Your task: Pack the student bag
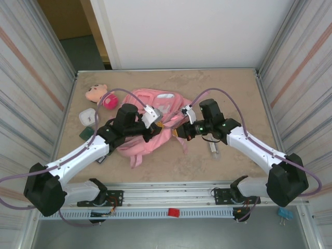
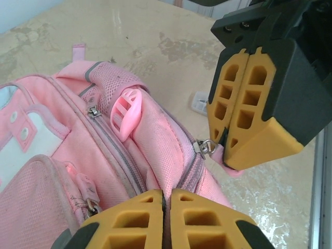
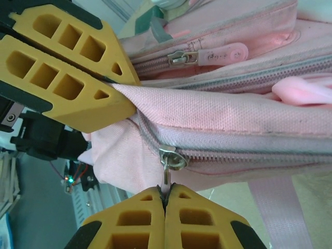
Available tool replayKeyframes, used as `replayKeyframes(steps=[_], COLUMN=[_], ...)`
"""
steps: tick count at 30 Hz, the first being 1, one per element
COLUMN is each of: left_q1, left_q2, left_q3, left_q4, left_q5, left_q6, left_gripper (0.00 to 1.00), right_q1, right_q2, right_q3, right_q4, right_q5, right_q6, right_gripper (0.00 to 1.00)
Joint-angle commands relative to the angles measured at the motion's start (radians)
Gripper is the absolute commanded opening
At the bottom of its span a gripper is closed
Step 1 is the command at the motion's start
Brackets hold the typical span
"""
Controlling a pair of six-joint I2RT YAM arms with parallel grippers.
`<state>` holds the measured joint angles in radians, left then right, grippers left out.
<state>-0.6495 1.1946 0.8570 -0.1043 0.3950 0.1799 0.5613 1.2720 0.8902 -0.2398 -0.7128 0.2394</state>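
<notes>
The student bag (image 1: 155, 101), a large pink backpack, lies on the tabletop between both arms. My left gripper (image 2: 166, 193) is shut on a fold of the bag's pink fabric (image 2: 155, 135) beside the grey zipper track. My right gripper (image 3: 166, 188) is shut on the pull tab hanging from a metal zipper slider (image 3: 173, 158). The two grippers sit close together at the bag's right end, the left gripper (image 3: 124, 91) pinching cloth just above the slider. A pink plastic piece (image 2: 126, 111) sticks out of the mesh side pocket.
At the back left lie a plush doll (image 1: 96, 93), a round red item (image 1: 109, 101), a white box (image 1: 87, 116) and a dark green object (image 1: 85, 133). A small pale item (image 1: 213, 148) lies right of the bag. Metal walls flank the table.
</notes>
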Motion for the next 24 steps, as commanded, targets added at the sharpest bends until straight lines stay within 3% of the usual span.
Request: replayKeyframes(steps=[1, 5, 17, 19, 24], left_q1=[0.007, -0.002, -0.041, -0.041, -0.041], left_q2=[-0.028, -0.026, 0.019, 0.012, -0.032], left_q3=[0.045, 0.037, 0.074, 0.073, 0.063], left_q4=[0.052, 0.118, 0.134, 0.126, 0.12], left_q5=[-0.073, -0.006, 0.017, 0.014, 0.075], left_q6=[0.045, 0.018, 0.035, 0.037, 0.051], left_gripper=[0.0, 0.0, 0.0, 0.0, 0.0], right_q1=[0.005, 0.031, 0.087, 0.074, -0.022], right_q2=[-0.007, 0.031, 0.033, 0.029, 0.058], right_q3=[0.051, 0.071, 0.074, 0.081, 0.07], right_q4=[-0.016, 0.004, 0.081, 0.03, -0.088], right_q5=[-0.146, -0.157, -0.153, -0.075, 0.265], right_q6=[0.019, 0.024, 0.058, 0.049, 0.112], right_gripper=[0.0, 0.0, 0.0, 0.0, 0.0])
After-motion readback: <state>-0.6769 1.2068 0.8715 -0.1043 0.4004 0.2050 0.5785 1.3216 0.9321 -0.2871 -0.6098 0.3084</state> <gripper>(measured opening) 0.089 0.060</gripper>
